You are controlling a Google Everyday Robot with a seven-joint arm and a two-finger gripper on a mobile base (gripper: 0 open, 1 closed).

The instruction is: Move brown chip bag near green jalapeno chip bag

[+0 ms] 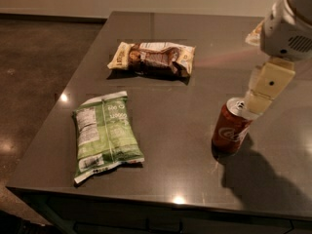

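The brown chip bag point(153, 58), dark brown in the middle with cream-yellow ends, lies flat at the far middle of the grey table point(185, 145). The green jalapeno chip bag point(105, 133) lies flat at the front left, label panel up, well apart from the brown bag. My gripper point(257, 101) hangs from the white arm at the right edge of the view. Its cream tip is just over the top of a red soda can point(231, 128). It is far to the right of both bags and holds nothing that I can see.
The red soda can stands upright at the right front of the table. My gripper's other cream-coloured finger point(254, 33) shows partly behind the arm at the far right. The table's left and front edges drop to a dark floor point(34, 72).
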